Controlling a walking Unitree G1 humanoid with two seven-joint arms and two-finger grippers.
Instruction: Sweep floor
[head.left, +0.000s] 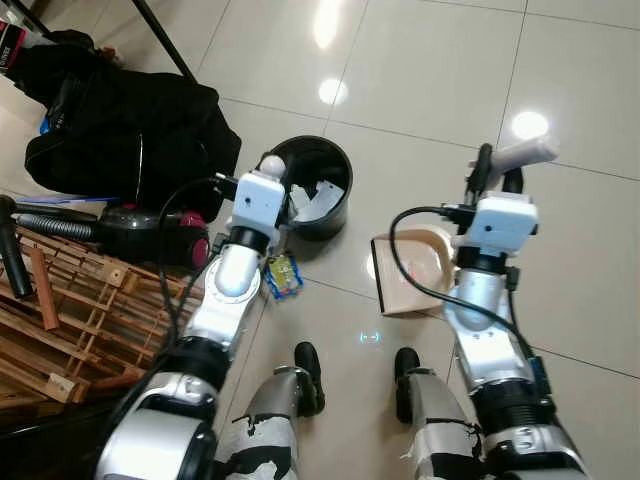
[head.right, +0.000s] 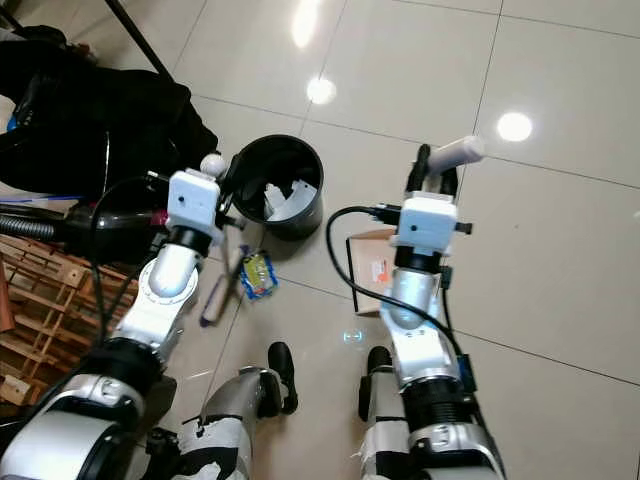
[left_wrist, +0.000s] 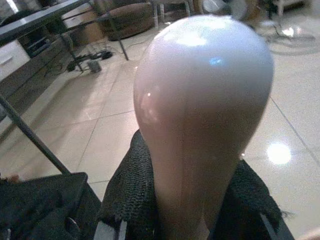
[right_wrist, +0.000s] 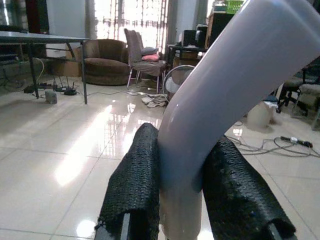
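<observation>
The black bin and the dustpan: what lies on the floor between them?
Only bare glossy tile separates the black bin from the dustpan, as the left eye view shows.

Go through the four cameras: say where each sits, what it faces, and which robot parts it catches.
Left eye view: on the head, looking down at the tiled floor, black bin, dustpan and snack wrapper; both silver arms and feet show.
Right eye view: same head, same scene, shifted slightly sideways.
Left wrist view: along the left gripper, shut on the rounded brush handle.
Right wrist view: along the right gripper, shut on the dustpan handle, facing a sofa and chairs.
Shared: both eye views show the bin.
</observation>
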